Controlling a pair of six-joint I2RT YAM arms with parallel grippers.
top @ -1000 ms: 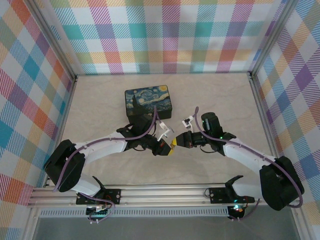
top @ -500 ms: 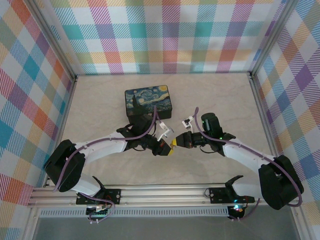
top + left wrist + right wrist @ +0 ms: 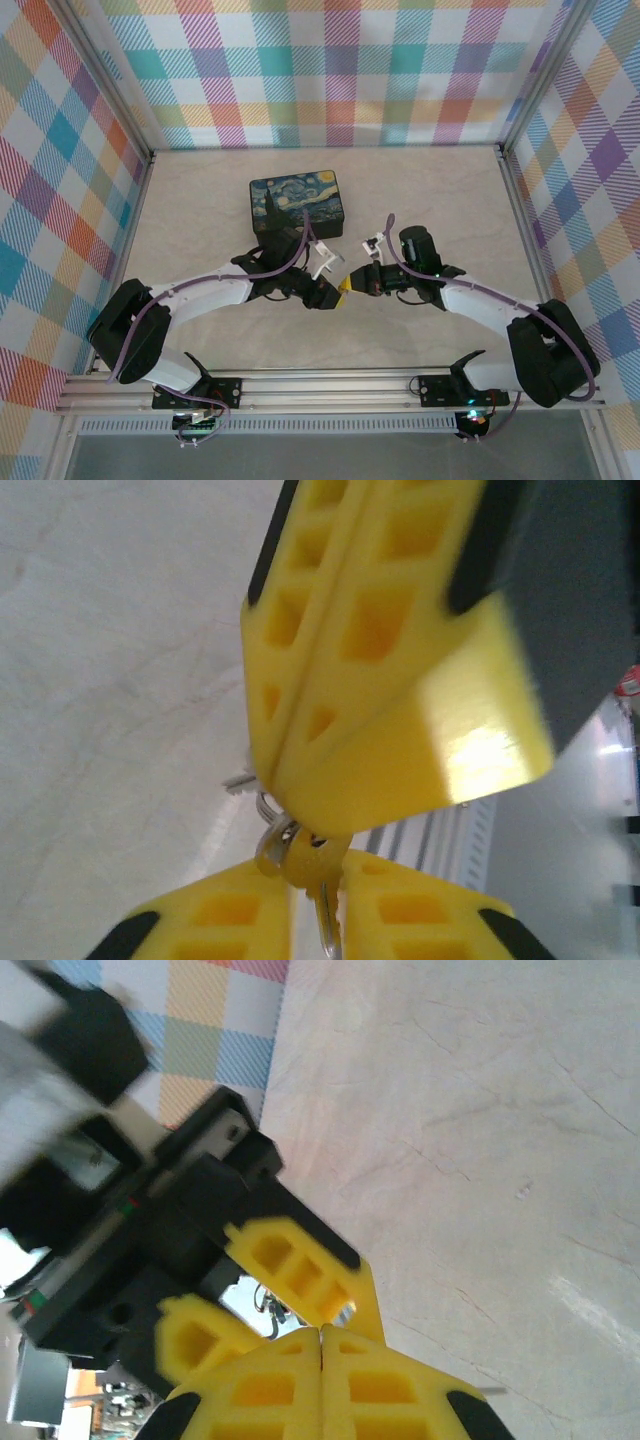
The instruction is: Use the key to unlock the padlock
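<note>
My two grippers meet tip to tip over the table's middle, the left gripper [image 3: 337, 291] against the right gripper [image 3: 349, 284]. In the left wrist view the right gripper's yellow fingers [image 3: 340, 700] are pressed together. The small metal key [image 3: 322, 885] hangs from their tip on a wire ring [image 3: 268, 842]. Its blade sits in the narrow gap between my left gripper's [image 3: 315, 900] slightly parted fingers. In the right wrist view my right gripper [image 3: 321, 1332] is shut, and the left gripper's fingers [image 3: 295, 1260] stand apart just beyond it. The padlock is hidden.
A dark box [image 3: 296, 203] with a swirly blue and yellow lid sits just behind the grippers. Checked walls close in the pale table [image 3: 200, 200] on three sides. An aluminium rail [image 3: 330, 385] runs along the near edge.
The left gripper's jaws have parted a little. The right gripper has closed fully and shifted slightly left, closer against the left fingertips.
</note>
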